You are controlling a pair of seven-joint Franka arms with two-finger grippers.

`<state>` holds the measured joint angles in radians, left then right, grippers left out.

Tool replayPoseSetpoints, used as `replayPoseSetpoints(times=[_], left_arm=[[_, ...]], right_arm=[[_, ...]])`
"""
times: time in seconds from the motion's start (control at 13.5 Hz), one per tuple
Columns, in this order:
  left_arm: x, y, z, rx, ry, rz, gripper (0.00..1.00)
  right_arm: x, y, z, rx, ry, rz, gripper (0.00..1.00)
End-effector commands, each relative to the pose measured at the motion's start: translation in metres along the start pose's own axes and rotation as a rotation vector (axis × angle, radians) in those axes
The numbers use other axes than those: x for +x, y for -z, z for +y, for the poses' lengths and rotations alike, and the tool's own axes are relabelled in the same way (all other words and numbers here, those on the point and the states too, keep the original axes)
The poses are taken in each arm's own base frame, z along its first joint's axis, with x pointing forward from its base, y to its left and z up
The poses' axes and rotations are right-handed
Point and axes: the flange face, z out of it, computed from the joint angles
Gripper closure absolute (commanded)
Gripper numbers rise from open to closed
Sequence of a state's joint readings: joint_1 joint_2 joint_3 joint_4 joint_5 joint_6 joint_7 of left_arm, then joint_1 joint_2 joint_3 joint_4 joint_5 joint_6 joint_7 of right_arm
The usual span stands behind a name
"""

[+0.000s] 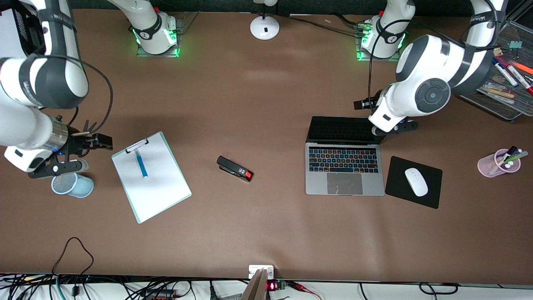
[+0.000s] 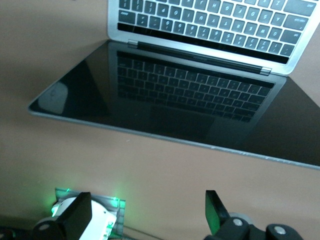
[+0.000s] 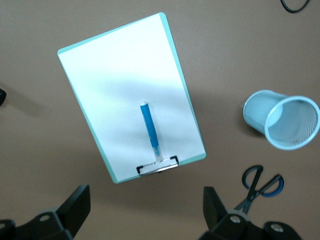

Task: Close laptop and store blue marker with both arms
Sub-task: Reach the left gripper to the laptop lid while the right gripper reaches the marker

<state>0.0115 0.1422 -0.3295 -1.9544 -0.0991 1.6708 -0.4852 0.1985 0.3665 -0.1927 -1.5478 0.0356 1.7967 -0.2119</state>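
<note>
The laptop [image 1: 344,164] stands open with the left gripper [image 2: 147,215] spread above its screen edge; the right gripper [image 3: 145,210], spread, hovers near the clipboard [image 1: 150,176] bearing the blue marker [image 1: 141,163], which might roll if nudged.

Both arms [image 1: 433,79] glossy white shells, dark grey joint bands, round grey caps. Black cables loop along links; bases glow green. Black pincer fingers [image 3: 75,205] wedge-shaped, small silver screws.
</note>
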Motion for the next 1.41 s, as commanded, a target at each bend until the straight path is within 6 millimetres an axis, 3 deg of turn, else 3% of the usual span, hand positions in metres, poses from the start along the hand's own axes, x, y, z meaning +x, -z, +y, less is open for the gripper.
replayPoseSetpoints(times=[0.0,0.3,0.52,0.74,1.04,1.34], left_arm=[[0.002,-0.009,0.011,-0.029,-0.024,0.013,0.0],[0.008,-0.021,0.027,-0.04,-0.089,0.033,0.0],[0.008,-0.029,0.027,-0.032,-0.125,0.025,0.0],[0.013,-0.034,0.034,-0.037,-0.157,0.043,0.0],[0.029,-0.036,0.042,-0.074,-0.172,0.09,0.0],[0.053,-0.022,0.049,-0.084,-0.181,0.126,0.0]], right_arm=[[0.013,-0.025,-0.002,0.009,0.033,-0.005,0.0],[0.034,-0.079,-0.005,0.002,0.133,-0.014,0.0],[0.046,-0.115,-0.009,-0.009,0.15,-0.014,0.0],[0.056,-0.145,-0.023,-0.006,0.198,-0.018,0.0],[0.06,-0.172,-0.026,0.001,0.281,-0.034,0.0],[0.064,-0.196,-0.024,-0.008,0.291,-0.022,0.0]])
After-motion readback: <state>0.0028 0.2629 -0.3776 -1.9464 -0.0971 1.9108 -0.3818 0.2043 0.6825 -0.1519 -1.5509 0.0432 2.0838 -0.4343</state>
